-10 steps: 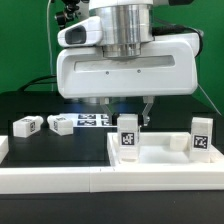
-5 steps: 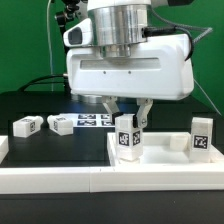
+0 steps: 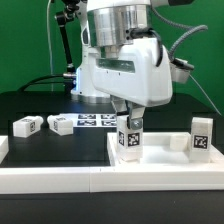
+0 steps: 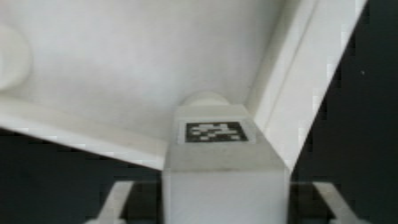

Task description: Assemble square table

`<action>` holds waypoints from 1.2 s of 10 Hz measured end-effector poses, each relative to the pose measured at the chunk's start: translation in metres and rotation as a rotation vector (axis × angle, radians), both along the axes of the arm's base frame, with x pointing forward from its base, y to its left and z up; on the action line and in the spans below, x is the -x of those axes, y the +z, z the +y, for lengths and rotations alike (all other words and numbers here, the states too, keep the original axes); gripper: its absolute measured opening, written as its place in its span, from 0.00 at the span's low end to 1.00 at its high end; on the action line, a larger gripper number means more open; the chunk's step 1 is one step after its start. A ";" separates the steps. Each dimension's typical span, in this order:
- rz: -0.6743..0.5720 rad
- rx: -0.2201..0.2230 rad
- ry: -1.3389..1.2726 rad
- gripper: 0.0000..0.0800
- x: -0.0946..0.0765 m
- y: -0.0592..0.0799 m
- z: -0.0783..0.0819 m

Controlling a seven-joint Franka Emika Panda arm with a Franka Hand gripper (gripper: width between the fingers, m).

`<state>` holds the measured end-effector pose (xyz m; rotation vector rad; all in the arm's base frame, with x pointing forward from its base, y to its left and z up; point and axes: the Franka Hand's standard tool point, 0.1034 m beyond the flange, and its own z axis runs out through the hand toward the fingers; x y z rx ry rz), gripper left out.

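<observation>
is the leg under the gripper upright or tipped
Upright: the leg stands on end on the tabletop, gripper shut on its top.

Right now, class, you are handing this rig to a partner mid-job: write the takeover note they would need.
Gripper: fingers straddle the gripped-side leg, which stands upright on the tabletop's left; whether they clamp it is unclear.
Second upright leg stands at the tabletop's right.
One loose leg and another loose leg lie on the black table, beside the marker board.
Done: two legs standing; tightness unknown.
Left: both loose legs.
</observation>
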<state>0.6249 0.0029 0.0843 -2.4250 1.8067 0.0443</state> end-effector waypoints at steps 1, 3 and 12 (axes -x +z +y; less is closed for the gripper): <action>0.003 -0.001 -0.024 0.36 0.000 0.000 0.001; 0.008 -0.008 -0.080 0.36 0.000 0.000 0.001; -0.009 -0.004 0.457 0.81 -0.001 0.003 0.006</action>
